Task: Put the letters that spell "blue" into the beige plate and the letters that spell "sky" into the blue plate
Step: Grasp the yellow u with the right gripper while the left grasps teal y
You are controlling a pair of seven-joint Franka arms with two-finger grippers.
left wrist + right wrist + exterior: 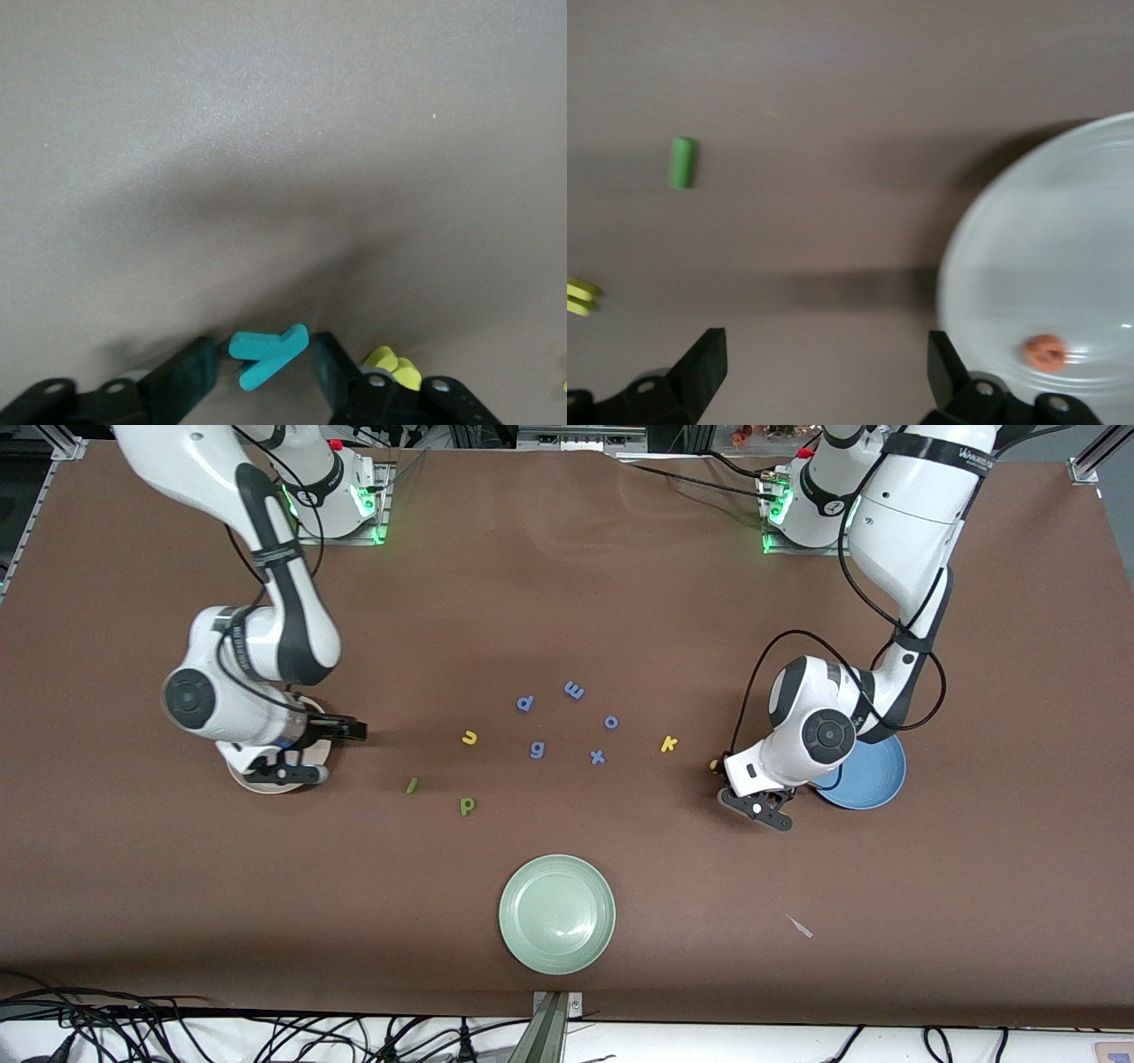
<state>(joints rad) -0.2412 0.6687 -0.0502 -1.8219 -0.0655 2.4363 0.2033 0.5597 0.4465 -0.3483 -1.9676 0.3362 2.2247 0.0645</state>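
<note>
The left claw [266,372] is low over the desk [567,584] just beside the blue plate [873,779], its fingers [190,376] closing on the teal y [266,354]; a yellow s [394,367] lies right next to it. The left arm bends down from its base, wrist turned toward the desk.

The right claw [824,372] hangs wide open and empty over the rim of the beige plate [1063,266], where the orange e [1045,351] lies. The green l [411,785], green p [467,806], yellow u [469,737] and yellow k [669,744] lie on the desk between the two plates.
</note>
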